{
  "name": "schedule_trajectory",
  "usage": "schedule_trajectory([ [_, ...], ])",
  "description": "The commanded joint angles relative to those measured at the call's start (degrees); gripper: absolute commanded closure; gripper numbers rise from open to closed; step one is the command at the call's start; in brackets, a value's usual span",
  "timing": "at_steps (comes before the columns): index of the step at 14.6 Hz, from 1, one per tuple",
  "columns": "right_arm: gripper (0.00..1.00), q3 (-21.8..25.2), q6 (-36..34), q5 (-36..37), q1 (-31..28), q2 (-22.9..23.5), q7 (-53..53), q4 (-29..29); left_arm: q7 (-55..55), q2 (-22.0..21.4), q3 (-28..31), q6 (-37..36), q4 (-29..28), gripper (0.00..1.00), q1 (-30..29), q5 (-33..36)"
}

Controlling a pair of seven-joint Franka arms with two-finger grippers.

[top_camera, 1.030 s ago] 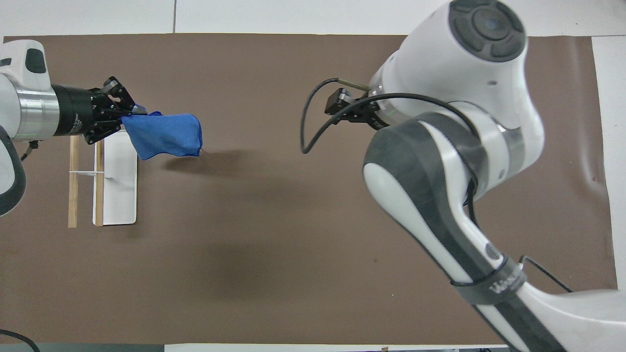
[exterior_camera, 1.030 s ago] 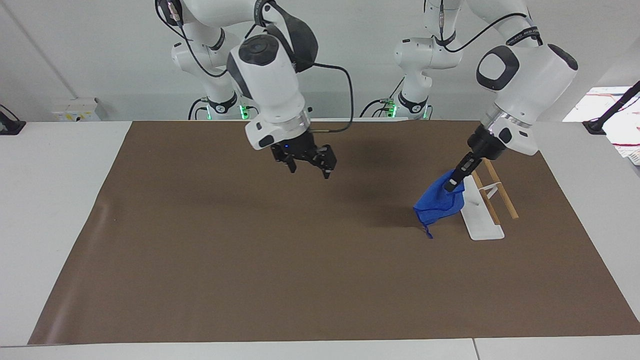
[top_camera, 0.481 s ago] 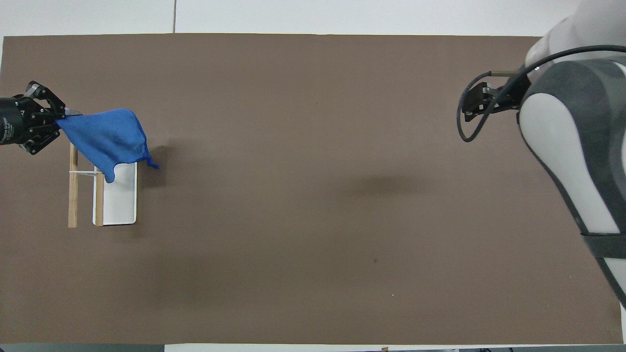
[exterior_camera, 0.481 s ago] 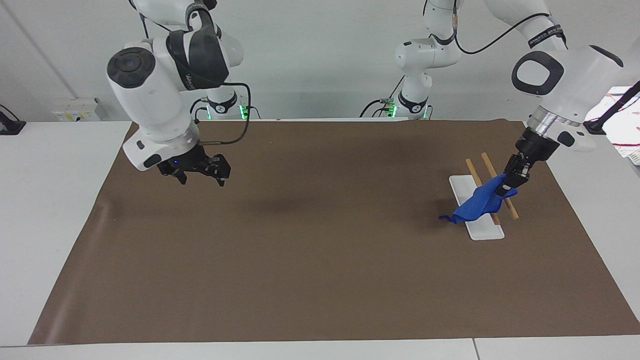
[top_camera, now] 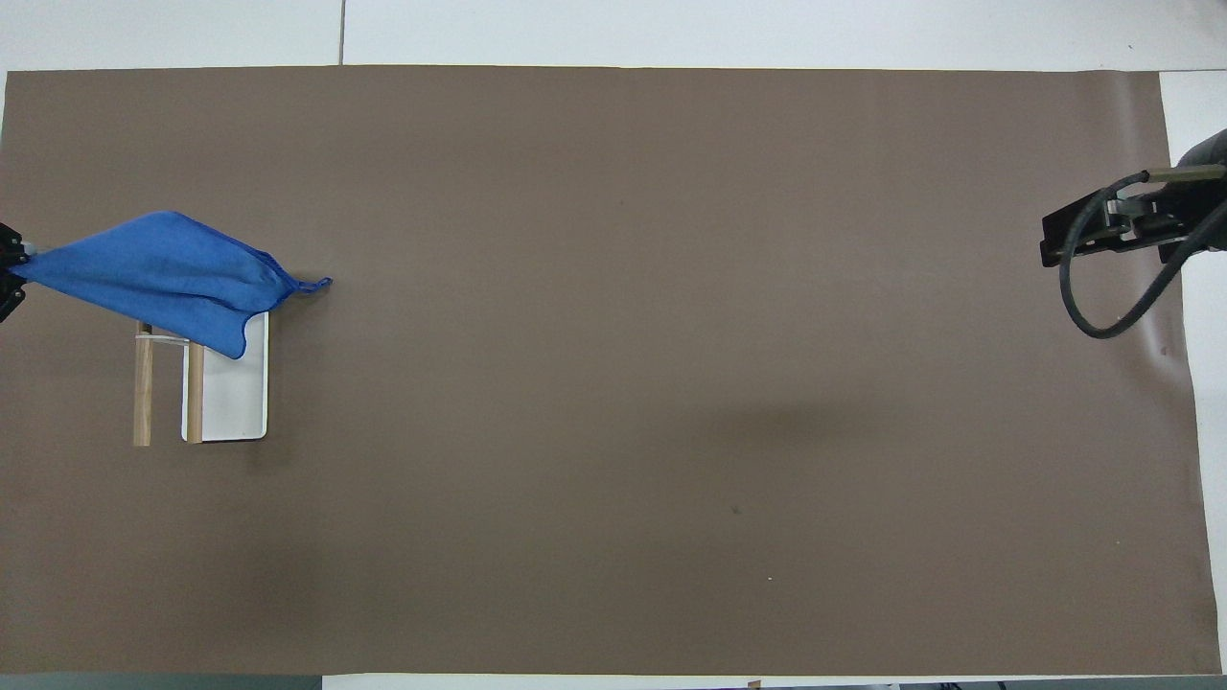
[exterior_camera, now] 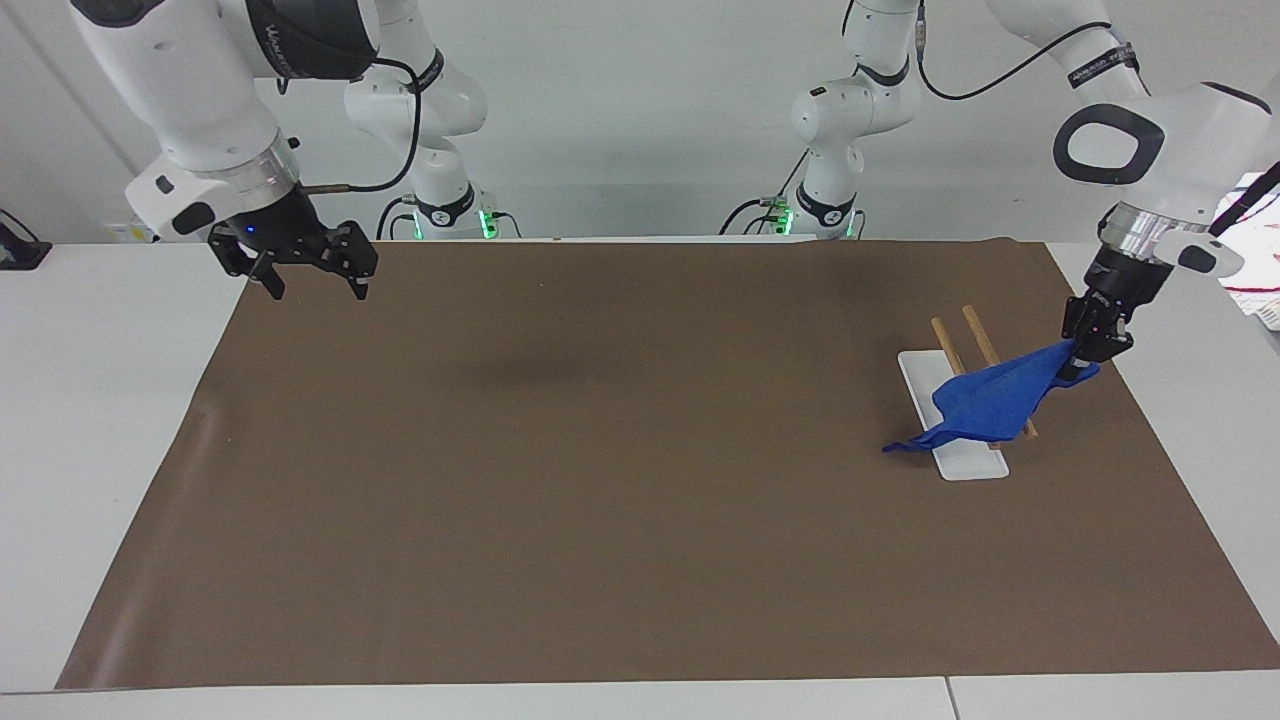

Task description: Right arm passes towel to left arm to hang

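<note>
While the left pincer (exterior_camera: 1085, 352) pinches the blue towel (exterior_camera: 985, 405), it drapes over the wooden rack (exterior_camera: 985, 390), probably for hanging. The right pincer (exterior_camera: 310, 275) waits unclenched at ten o'clock.

From my remote seat I find almost nothing legible. The right arm (exterior_camera: 190, 60) carries white lettering on its black casing — too small and slanted for me to spell out. The left arm (exterior_camera: 1150, 150) has a black cable band (exterior_camera: 1092, 66) with white print (equally unreadable). The papers (exterior_camera: 1255, 245) at the table's edge show red marks — no words I can make out.
</note>
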State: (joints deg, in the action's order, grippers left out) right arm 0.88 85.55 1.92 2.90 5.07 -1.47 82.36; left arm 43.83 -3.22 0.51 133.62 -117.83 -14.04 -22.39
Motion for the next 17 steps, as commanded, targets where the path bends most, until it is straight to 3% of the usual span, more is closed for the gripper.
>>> schedule_trajectory([
  [1, 0.00, 1.8, 11.3, 0.9, 0.0, -6.4, 3.2, 15.0, 1.5, -2.0, -0.6, 5.0, -4.7, 1.00, -2.0, 1.3],
  [3, 0.00, 2.2, 14.0, 1.2, -0.7, -8.5, 6.6, 18.6, 1.5, -2.0, -0.6, 7.0, -5.4, 1.00, -3.5, 1.3],
  [11, 0.00, 3.8, 6.8, 1.2, -3.1, -6.7, 7.9, 15.9, 0.6, -1.6, -0.6, 8.1, -7.4, 1.00, -5.9, 1.3],
  [12, 0.00, 3.9, 6.5, 0.8, -3.2, -7.0, 8.0, 16.1, 0.5, -1.6, -0.6, 7.8, -7.4, 0.70, -6.1, 1.3],
  [13, 0.00, 3.9, 6.3, 0.7, -3.8, -7.2, 8.0, 16.2, 0.1, -1.6, -0.6, 7.5, -7.4, 0.20, -6.0, 1.3],
  [14, 0.00, 3.9, 5.5, 0.7, -3.9, -7.6, 8.2, 16.6, -0.1, -1.6, -0.6, 7.4, -7.3, 0.00, -6.0, 1.3],
  [17, 0.00, 3.9, 5.1, 0.5, -5.4, -8.1, 8.2, 16.8, -0.9, -1.6, -0.6, 5.9, -6.4, 0.00, -6.0, 1.3],
])
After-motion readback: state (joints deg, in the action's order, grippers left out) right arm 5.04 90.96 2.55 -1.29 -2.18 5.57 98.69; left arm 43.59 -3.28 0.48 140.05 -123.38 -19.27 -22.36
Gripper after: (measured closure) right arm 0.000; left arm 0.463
